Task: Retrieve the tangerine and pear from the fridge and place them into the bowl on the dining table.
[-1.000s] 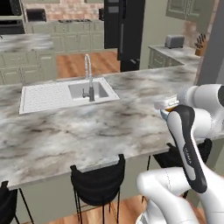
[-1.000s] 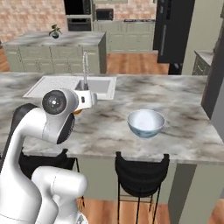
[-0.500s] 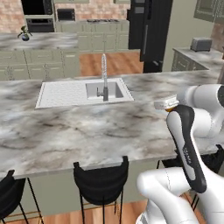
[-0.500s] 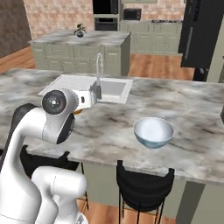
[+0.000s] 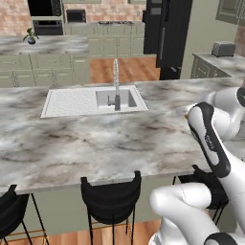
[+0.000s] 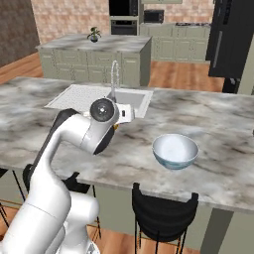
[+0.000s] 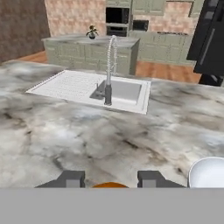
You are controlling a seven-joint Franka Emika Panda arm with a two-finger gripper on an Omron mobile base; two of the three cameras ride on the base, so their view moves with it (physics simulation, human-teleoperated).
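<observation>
The white arm bends up from the base like a big elbow and folds over the near edge of the counter (image 6: 218, 124). In the right base view the round dark joint sits high, just above the marble, and the hand pokes out past it toward the sink (image 6: 131, 99).

In the hand view the pincer (image 7: 110, 178) shows two small dark grey tips with square tops. They stand well apart, and a bit of bright orange, the tangerine (image 7: 110, 185), peeks up between them. The pincer is squeezed onto that round fruit and holds it over the counter. Most of the tangerine is hidden at the bottom of the picture.

The counter top is smooth white stone with grey wavy streaks, and its base is soft green. The bowl (image 6: 175, 151) sits on it, to the right of the arm and well apart from the hand. It is round and deep, white inside and pale blue outside, and it looks shiny. Its white rim (image 7: 209, 173) shows at the lower right of the hand view.

The sink is a white square tray with a tall curved metal tap (image 5: 115, 86). Black stools (image 5: 111, 196) with curved backs stand under the counter edge. The tall black fridge (image 5: 167, 33) stands far back, with its doors closed.
</observation>
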